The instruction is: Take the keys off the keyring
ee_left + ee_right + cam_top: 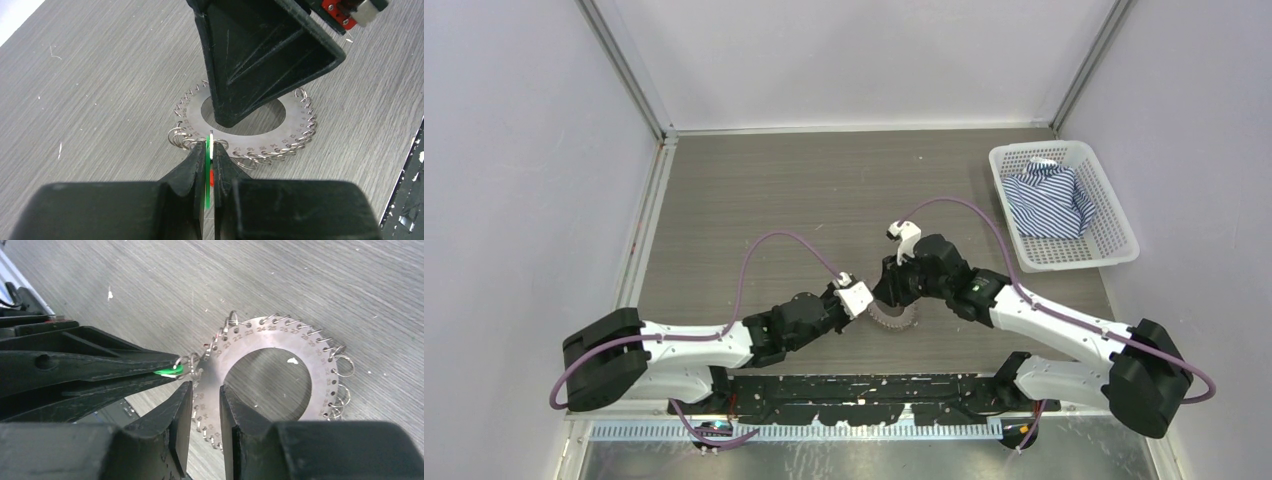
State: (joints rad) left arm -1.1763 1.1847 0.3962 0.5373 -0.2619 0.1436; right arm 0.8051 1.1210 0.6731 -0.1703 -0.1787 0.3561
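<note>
The left gripper (211, 150) has its jaws pinched tight on the green-headed key (207, 170) at the rim of the keyring (260, 337), a flat numbered disc held up above the counter (774, 190) between the arms, apparently to work it free. The right gripper (205, 387) stands over the disc's band with jaws slightly apart, clamping nothing, probably to steady it. Small wire loops (280, 148) crowd the rim and could snag. A white basket (1124, 225) holding striped cloth (1049, 200) sits well apart.

Left claw (211, 150) pinches green key (206, 172) at keyring (295, 117) edge.
</note>
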